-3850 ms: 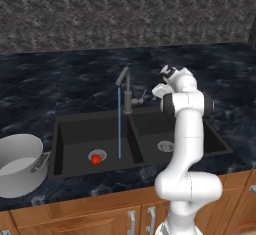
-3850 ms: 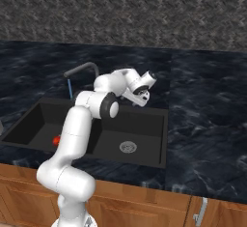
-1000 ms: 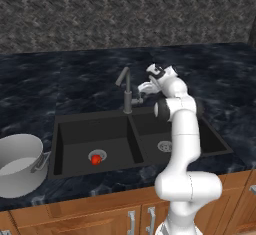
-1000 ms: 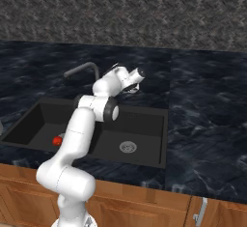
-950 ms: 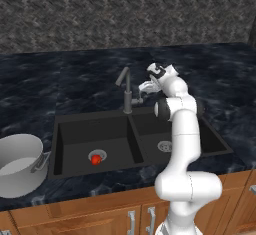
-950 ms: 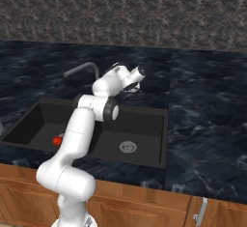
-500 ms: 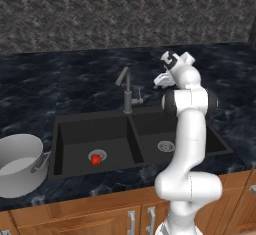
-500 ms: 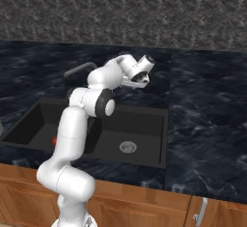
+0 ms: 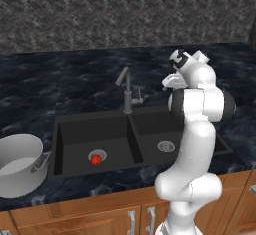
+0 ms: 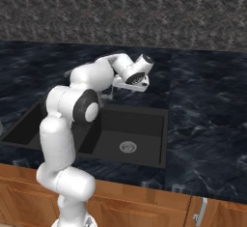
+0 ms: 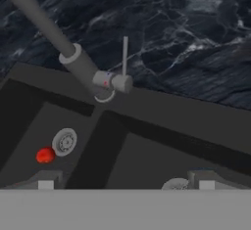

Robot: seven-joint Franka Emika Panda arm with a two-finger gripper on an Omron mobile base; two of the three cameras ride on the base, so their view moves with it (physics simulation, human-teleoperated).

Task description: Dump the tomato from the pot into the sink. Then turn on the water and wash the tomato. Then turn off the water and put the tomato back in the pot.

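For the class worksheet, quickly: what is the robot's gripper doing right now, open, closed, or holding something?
Gripper: open and holding nothing, raised above the sink by the faucet.

No text, label, brand, number or sign could be read anywhere in these views; every surface ahead of the hand and around it was free of writing.

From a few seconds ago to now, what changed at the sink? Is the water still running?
The water stream under the faucet is gone, so it is off now. The gripper pulled up and back from the faucet handle, opened, and holds nothing. The tomato stayed by the drain in the sink, and the pot stayed on the counter.
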